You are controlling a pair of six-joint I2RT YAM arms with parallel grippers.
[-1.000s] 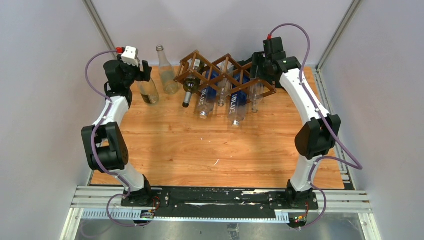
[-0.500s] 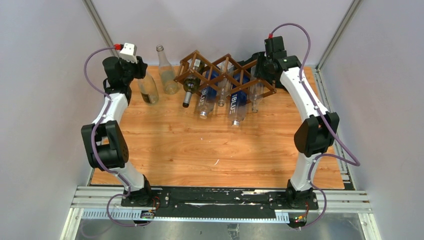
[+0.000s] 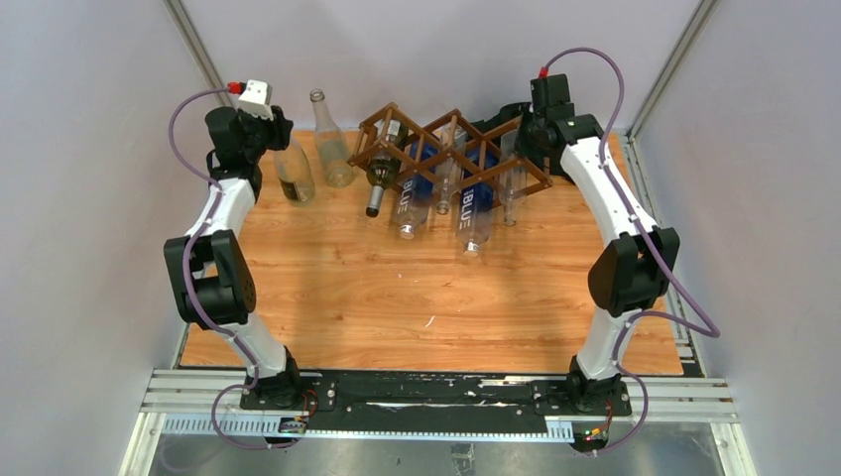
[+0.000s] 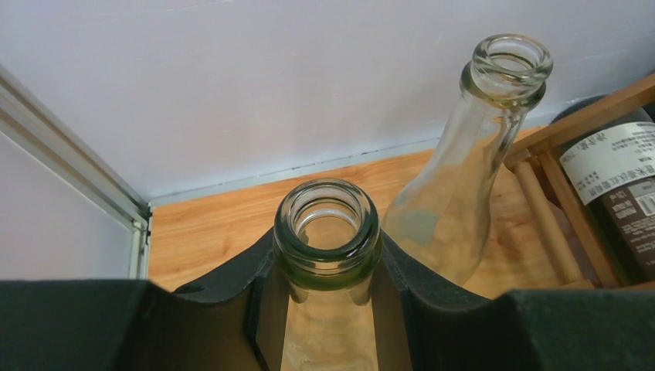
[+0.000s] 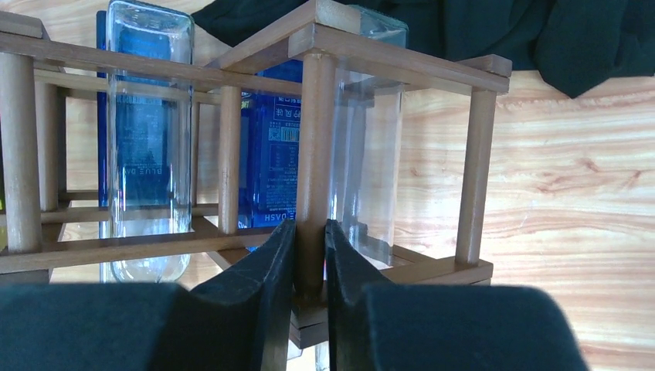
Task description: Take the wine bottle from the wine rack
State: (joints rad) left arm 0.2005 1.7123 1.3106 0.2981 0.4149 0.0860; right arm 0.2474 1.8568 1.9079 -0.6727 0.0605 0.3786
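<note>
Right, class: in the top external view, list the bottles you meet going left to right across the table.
Leftmost standing bottle → tall clear standing bottle → dark wine bottle in the wine rack → first blue-labelled bottle → slim clear bottle → second blue-labelled bottle → rightmost clear bottle.

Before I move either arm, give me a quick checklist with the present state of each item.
1. Right hand clamped on a post of the wine rack: ok.
2. Left hand closed around the neck of the upright bottle: ok.
3. Left hand is on a bottle in the rack: not ok. Its bottle stands on the table, outside the rack.
4. Dark wine bottle out of the rack: not ok. It lies in a cell at the rack's left end.
5. Gap between the left hand and the neighbouring clear bottle: ok.
</note>
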